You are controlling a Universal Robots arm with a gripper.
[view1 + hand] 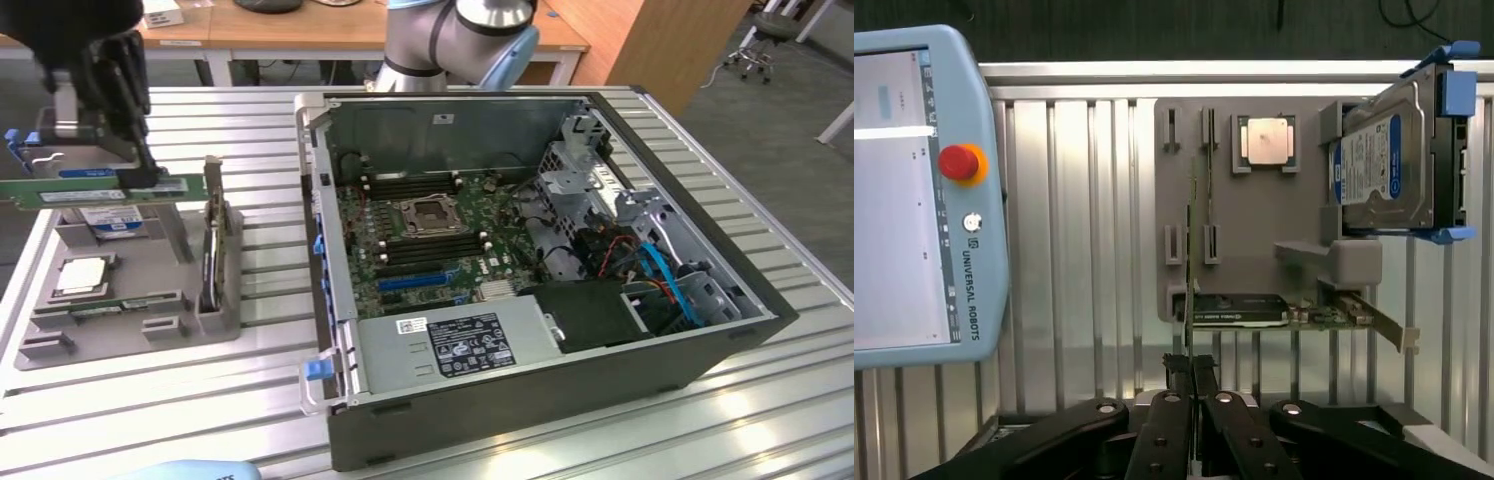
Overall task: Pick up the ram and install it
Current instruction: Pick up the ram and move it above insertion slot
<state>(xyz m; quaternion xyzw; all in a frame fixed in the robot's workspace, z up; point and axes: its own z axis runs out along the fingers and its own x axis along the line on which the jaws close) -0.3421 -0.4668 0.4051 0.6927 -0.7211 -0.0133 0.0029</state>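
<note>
The ram (67,190), a long thin green circuit-board stick, hangs clamped in the black tool (134,178) above the grey plastic tray (80,345) at the exterior view's left. The open black computer case (534,250) stands to its right. The wrist view gives the stick edge-on between the tool's pinched fingers (1176,380).

**Work surface and surrounding room, exterior view.**
A silver, ribbed aluminium slat table (787,400) spans the lower frame, with bright reflections along its slats. At the top edge stands a light-brown wooden desk (307,35). At upper right are an orange-brown wooden panel (661,45), grey floor (767,120) and a black swivel stool on castors (767,40).
</note>
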